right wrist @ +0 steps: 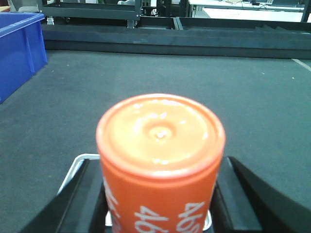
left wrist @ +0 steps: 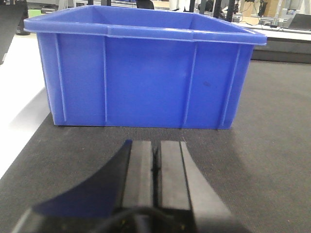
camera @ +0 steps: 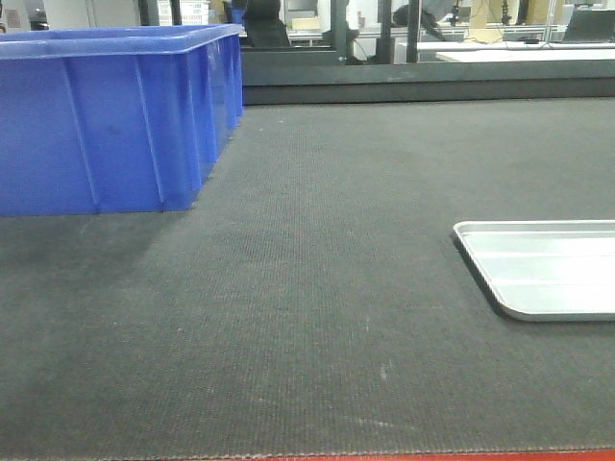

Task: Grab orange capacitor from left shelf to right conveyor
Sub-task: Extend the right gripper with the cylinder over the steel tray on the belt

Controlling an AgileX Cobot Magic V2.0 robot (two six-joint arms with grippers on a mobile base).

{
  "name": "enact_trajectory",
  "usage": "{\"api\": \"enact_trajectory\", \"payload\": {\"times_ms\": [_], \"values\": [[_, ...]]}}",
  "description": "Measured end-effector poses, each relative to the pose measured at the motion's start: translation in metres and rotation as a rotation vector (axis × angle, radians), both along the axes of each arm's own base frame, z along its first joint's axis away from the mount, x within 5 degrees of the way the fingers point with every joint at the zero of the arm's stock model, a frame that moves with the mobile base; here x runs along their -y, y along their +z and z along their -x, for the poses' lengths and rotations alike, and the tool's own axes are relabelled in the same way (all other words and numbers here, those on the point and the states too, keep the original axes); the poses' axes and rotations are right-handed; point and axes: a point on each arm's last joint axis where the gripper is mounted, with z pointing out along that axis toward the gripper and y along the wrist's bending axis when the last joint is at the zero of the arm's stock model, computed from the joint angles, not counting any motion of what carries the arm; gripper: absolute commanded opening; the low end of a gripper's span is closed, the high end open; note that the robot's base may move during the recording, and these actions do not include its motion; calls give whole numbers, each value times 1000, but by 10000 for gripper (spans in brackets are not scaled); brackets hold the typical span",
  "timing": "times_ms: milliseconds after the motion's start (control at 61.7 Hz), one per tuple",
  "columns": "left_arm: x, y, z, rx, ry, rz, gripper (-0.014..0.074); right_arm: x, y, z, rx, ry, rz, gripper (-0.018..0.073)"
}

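Note:
The orange capacitor [right wrist: 160,160], a bright-orange cylinder with white numerals on its wall, stands upright between the dark fingers [right wrist: 87,194] of my right gripper [right wrist: 160,204], which is shut on it. It is held over the dark grey ribbed conveyor [right wrist: 194,82], above the corner of a metal tray [right wrist: 77,162]. My left gripper [left wrist: 156,160] is shut and empty, low over the belt [left wrist: 272,145], just in front of a blue bin [left wrist: 146,77]. The left shelf is out of view. Neither gripper shows in the front view.
In the front view the blue bin [camera: 106,125] stands on the belt [camera: 307,288] at the back left and the shallow metal tray [camera: 548,274] lies at the right. The belt's thin red front edge [camera: 432,455] runs along the bottom. A white surface [left wrist: 17,97] borders the belt on the left.

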Motion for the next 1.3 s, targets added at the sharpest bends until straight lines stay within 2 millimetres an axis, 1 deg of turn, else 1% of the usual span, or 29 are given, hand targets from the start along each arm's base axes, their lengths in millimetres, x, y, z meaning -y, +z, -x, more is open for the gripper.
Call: {"api": "enact_trajectory", "payload": {"times_ms": [665, 762, 827, 892, 957, 1070, 1183, 1200, 1232, 1297], "values": [[0, 0, 0, 0, 0, 0, -105, 0, 0, 0, 2, 0, 0, 158], [0, 0, 0, 0, 0, 0, -105, 0, 2, -4, 12, 3, -4, 158], [0, 0, 0, 0, 0, 0, -105, 0, 6, -14, 14, 3, -4, 158], [0, 0, 0, 0, 0, 0, -105, 0, 11, -29, 20, 3, -4, 158], [0, 0, 0, 0, 0, 0, -105, 0, 17, -46, 41, 14, -4, 158], [0, 0, 0, 0, 0, 0, -105, -2, 19, -80, 32, 36, -5, 158], [0, 0, 0, 0, 0, 0, -105, -4, 13, -113, -15, 48, -4, 158], [0, 0, 0, 0, 0, 0, -105, -5, 10, -121, -31, 50, -4, 158], [0, 0, 0, 0, 0, 0, -105, -5, 6, -130, -50, 49, -4, 158], [0, 0, 0, 0, 0, 0, -105, -6, -2, -144, -75, 49, -4, 158]]}}
